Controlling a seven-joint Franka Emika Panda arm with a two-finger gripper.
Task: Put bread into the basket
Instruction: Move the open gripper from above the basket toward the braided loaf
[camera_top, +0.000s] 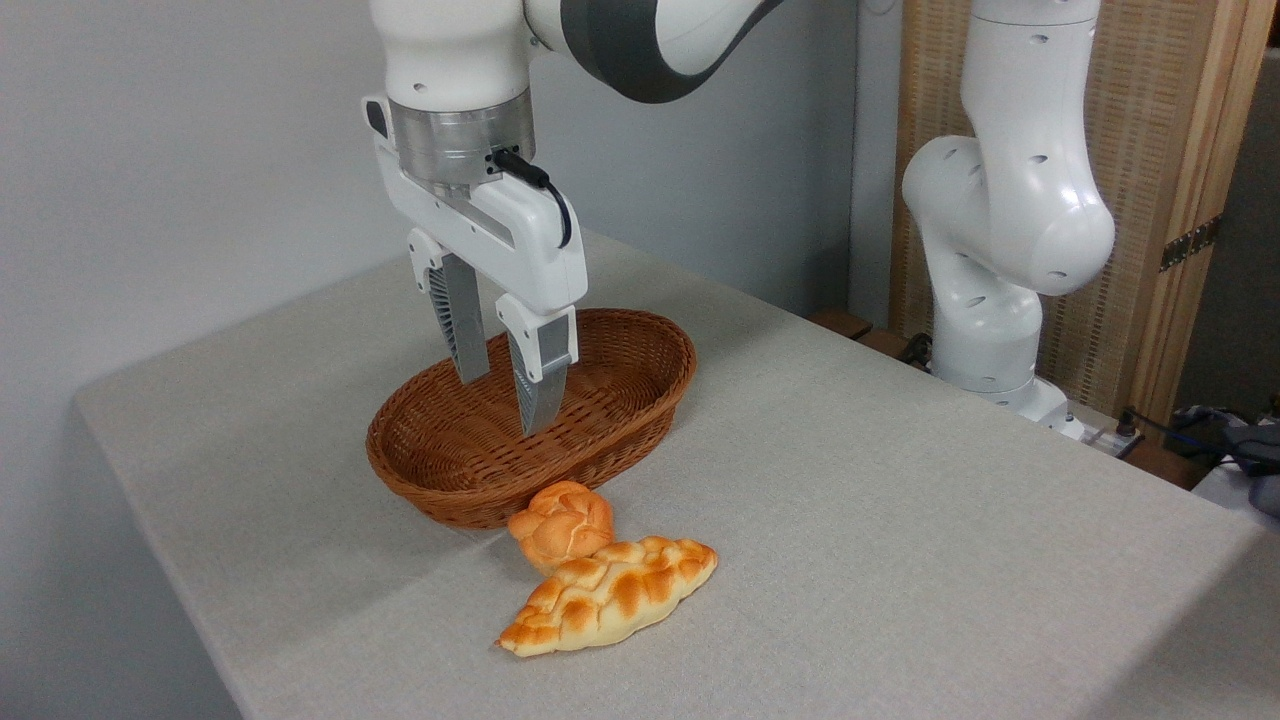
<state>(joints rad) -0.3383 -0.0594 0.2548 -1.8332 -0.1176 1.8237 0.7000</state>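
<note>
The bread is seen low in the frame's centre on the table, touched by a bun beside the basket. Nothing is held in the basket. Above it, the gripper is parted, gripping nothing. No writing is legible.

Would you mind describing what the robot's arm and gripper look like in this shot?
The arm is glossy white with rounded joint housings, small dark holes and a dark grey band near the wrist. A silver metal ring sits above the white gripper body, with a black cable plugged in at its side. The two fingers are grey, ribbed and tapered, set in white mounts.
</note>
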